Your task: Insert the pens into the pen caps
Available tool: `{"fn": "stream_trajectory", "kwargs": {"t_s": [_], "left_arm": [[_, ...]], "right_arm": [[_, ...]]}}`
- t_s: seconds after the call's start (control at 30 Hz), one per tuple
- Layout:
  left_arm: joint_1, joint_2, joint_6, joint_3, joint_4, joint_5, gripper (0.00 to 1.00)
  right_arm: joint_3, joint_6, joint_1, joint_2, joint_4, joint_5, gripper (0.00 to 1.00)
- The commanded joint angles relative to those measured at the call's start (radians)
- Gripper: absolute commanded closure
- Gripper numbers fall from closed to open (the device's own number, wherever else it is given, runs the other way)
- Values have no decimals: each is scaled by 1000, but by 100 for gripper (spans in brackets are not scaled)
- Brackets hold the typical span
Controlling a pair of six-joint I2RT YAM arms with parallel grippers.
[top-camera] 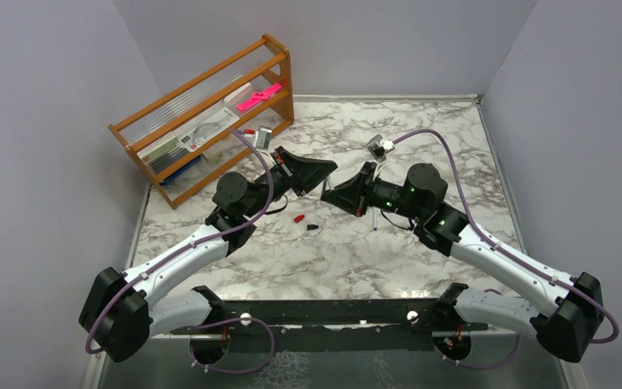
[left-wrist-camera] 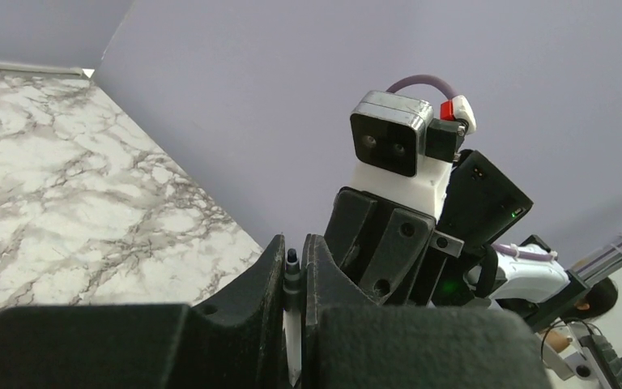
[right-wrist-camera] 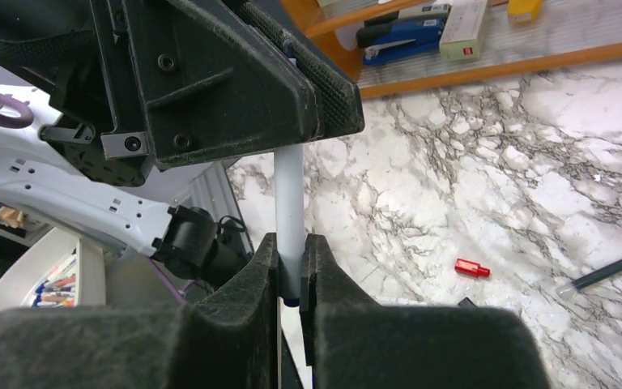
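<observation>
My left gripper (top-camera: 324, 168) and right gripper (top-camera: 330, 193) meet tip to tip above the middle of the table. The left gripper (left-wrist-camera: 293, 243) is shut on a white-barrelled pen (left-wrist-camera: 292, 271) whose dark end sticks out between the fingers. In the right wrist view this pen (right-wrist-camera: 289, 190) runs from the left gripper (right-wrist-camera: 291, 105) down into my right gripper (right-wrist-camera: 290, 243), which is shut on the white barrel near the pen's end. A red cap (top-camera: 298, 218) and a black cap (top-camera: 312, 227) lie on the marble below. A black pen (right-wrist-camera: 611, 269) lies further off.
A wooden shelf rack (top-camera: 202, 121) with stationery and a flat pink object (top-camera: 259, 96) stands at the back left. Grey walls enclose the marble table (top-camera: 421, 130) on three sides. The red cap (right-wrist-camera: 472, 268) also shows in the right wrist view.
</observation>
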Motion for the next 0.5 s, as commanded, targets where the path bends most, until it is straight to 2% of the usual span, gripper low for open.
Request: {"fn": "stream_trajectory", "kwargs": {"t_s": [0.0, 0.07, 0.13, 0.17, 0.2, 0.27, 0.47], "left_arm": [[-6, 14, 5, 26, 20, 30, 97], [-6, 12, -1, 18, 21, 42, 84], [-7, 4, -11, 3, 23, 42, 60], [-7, -2, -13, -5, 25, 39, 57], [-7, -7, -14, -14, 27, 36, 56], [-9, -19, -11, -27, 28, 35, 64], [-12, -24, -17, -41, 28, 50, 77]], "right_arm": [[-8, -9, 3, -15, 48, 5, 99], [-8, -7, 3, -22, 60, 19, 99], [-18, 8, 3, -26, 92, 33, 99], [-22, 20, 3, -25, 110, 36, 99], [-22, 27, 3, -23, 123, 40, 99], [-19, 37, 2, -17, 139, 44, 99], [-14, 51, 2, -11, 163, 48, 99]]}}
